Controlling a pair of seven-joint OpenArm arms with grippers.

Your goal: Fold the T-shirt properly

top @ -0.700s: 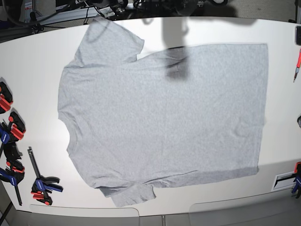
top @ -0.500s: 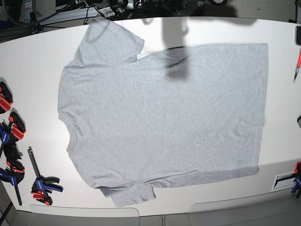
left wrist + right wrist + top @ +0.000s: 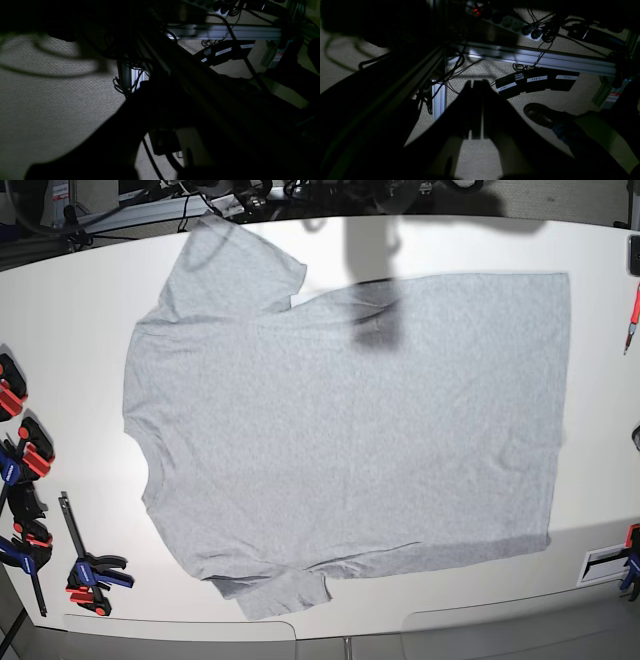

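Note:
The light grey T-shirt (image 3: pixel 350 430) lies spread flat, plain side up, on the white table (image 3: pixel 60 320). Its collar is at the left, its hem at the right, and one sleeve is at the far edge and one at the near edge. No lettering shows. Neither arm appears in the base view. Both wrist cameras look down at the dim floor beside the table frame. My right gripper (image 3: pixel 477 86) is a dark silhouette with its fingers pressed together and nothing in them. My left gripper (image 3: pixel 155 105) is only a black shape, so I cannot see how its jaws stand.
Several red, black and blue clamps (image 3: pixel 90 572) lie along the table's left edge. A red-handled tool (image 3: pixel 633 315) lies at the right edge. On the floor are an aluminium frame rail (image 3: pixel 545 60), cables, a power strip (image 3: pixel 512 25) and a person's shoe (image 3: pixel 540 115).

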